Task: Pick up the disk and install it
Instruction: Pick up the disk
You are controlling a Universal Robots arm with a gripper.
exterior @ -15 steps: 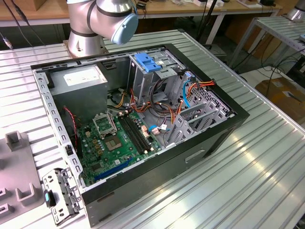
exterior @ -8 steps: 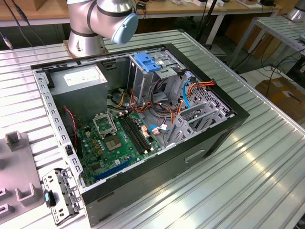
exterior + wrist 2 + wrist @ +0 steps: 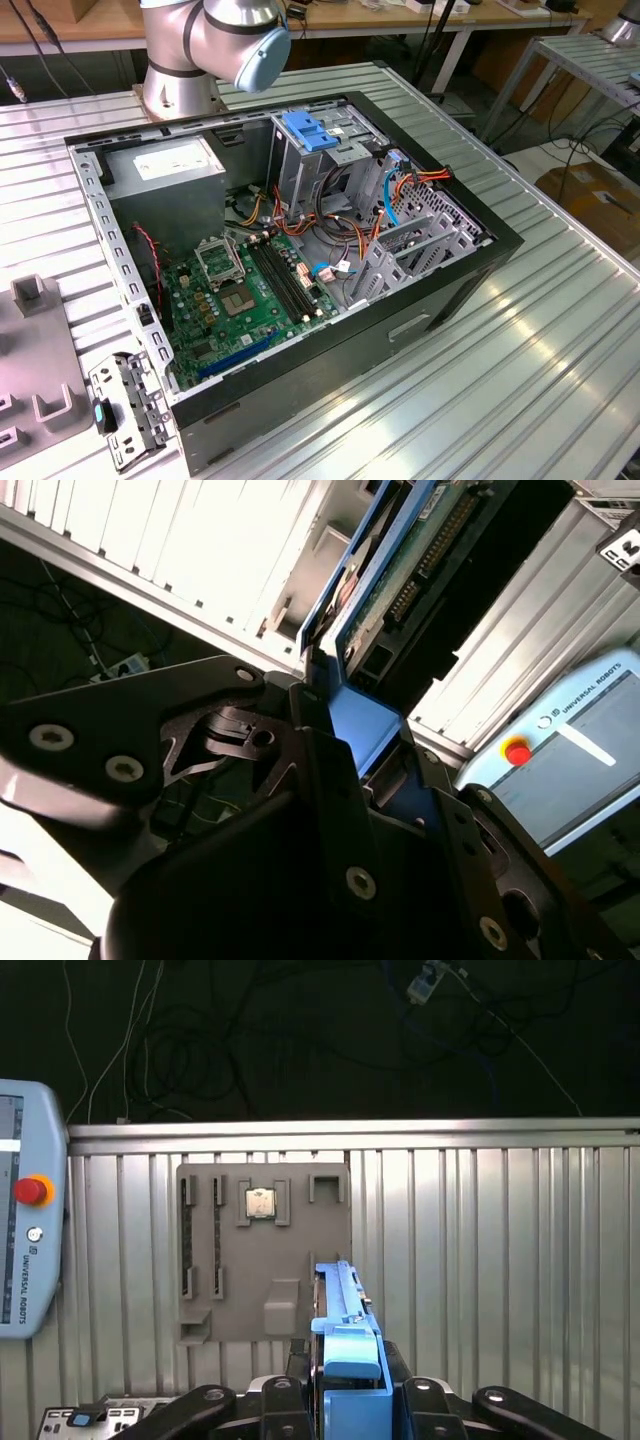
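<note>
- The open computer case (image 3: 400, 330) lies on the ribbed tabletop (image 3: 520, 380); installing is judged not yet done.
- The disk (image 3: 345, 1350), in the first wrist view, is picked up and hangs over the tabletop near a grey tray (image 3: 262, 1260).
- The claw (image 3: 345, 1405) is clamped on its blue-railed end.

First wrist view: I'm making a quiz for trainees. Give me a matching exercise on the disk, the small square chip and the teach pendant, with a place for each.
Things:
1. disk
2. chip
3. teach pendant

Places:
A. seated in the grey holder plate
B. beside that plate, apart from it
C. held between the fingers of the gripper

Pairs: 1-C, 2-A, 3-B.
</note>
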